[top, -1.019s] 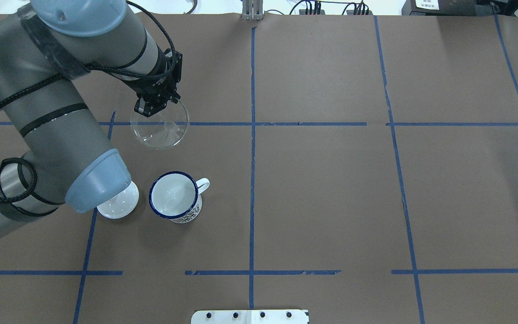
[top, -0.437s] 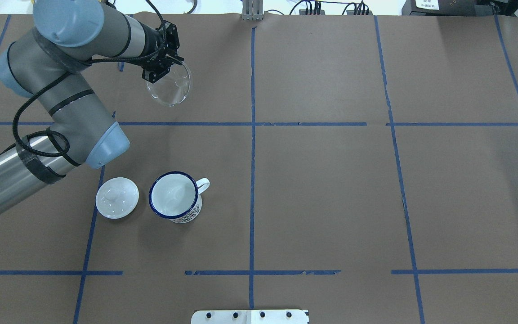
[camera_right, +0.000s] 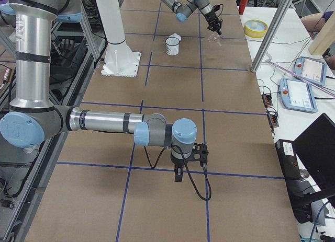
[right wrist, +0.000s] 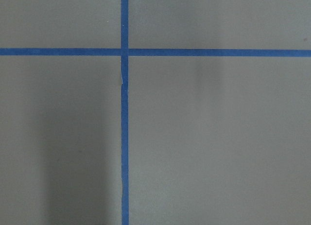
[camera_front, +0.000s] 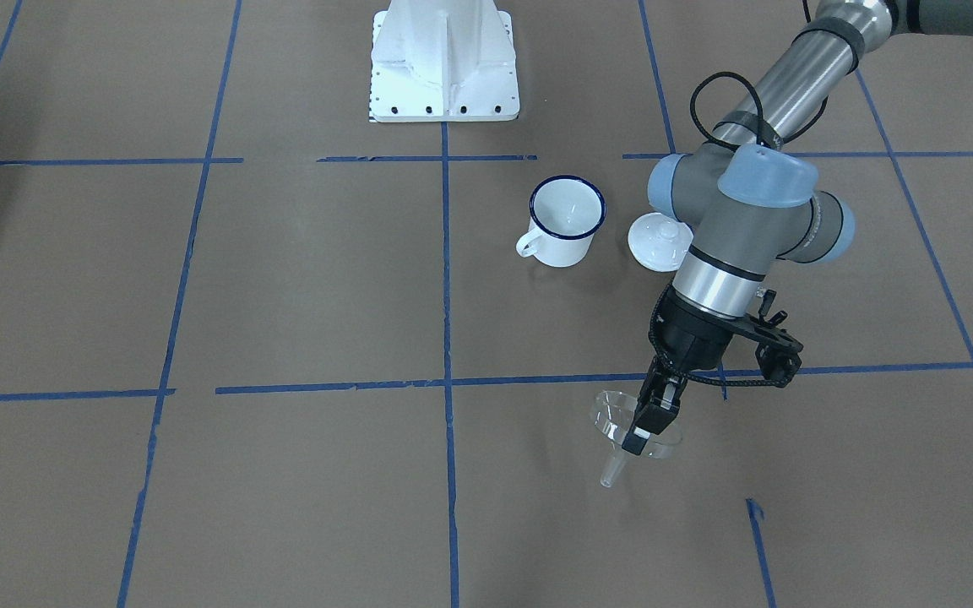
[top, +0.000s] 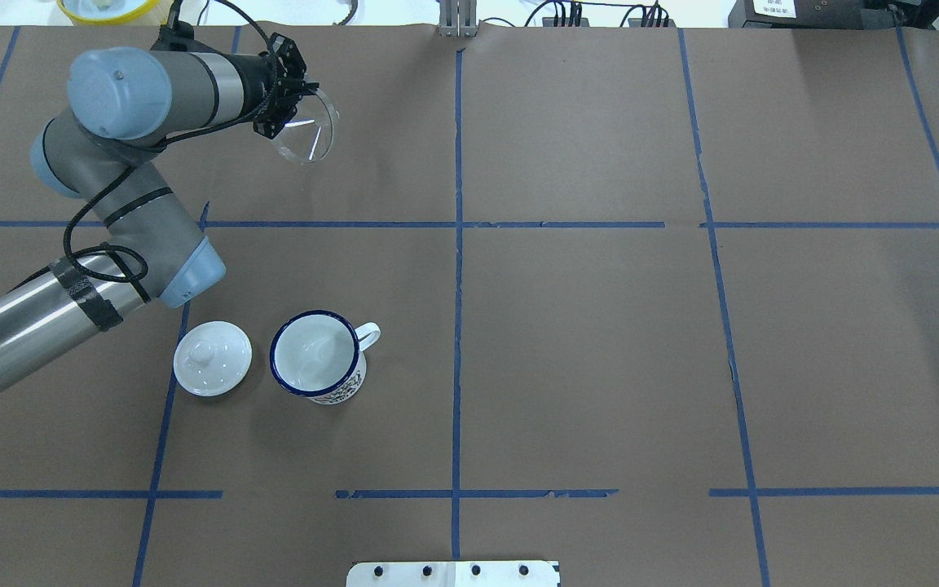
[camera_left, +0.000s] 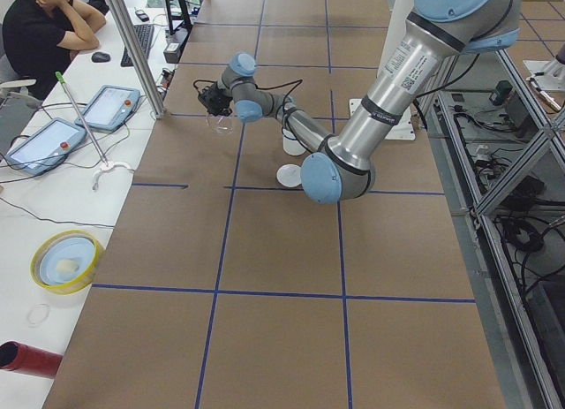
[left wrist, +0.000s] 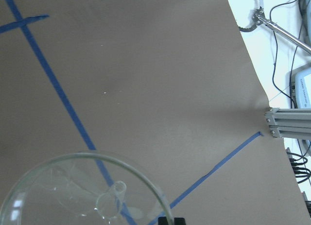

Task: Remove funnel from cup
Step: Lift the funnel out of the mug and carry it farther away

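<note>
Table [top: 600,367]: one, covered in brown paper, marked into squares by blue tape lines [top: 456,244].
Arms: two. The left arm [top: 135,90] reaches across to the far side of the table, away from the robot's base. The right arm [camera_right: 104,121] shows only in the right side view, stretched low over a bare part of the paper.
Cup [top: 315,356]: one white mug with a dark blue rim, upright on the paper, nothing inside it, handle towards the table's middle.
Funnel [top: 306,130]: one, clear, out of the cup and well apart from it, held up by its rim above the far part of the table, tilted with the spout slanting down.
Lid [top: 212,359]: one, white and domed with a knob, lying just beside the cup, not touching it.
Left gripper [camera_front: 638,437]: one, its two fingers pinching the funnel's rim.
Right gripper [camera_right: 179,175]: one, pointing down at the paper; I cannot tell whether its fingers are spread or together.
</note>
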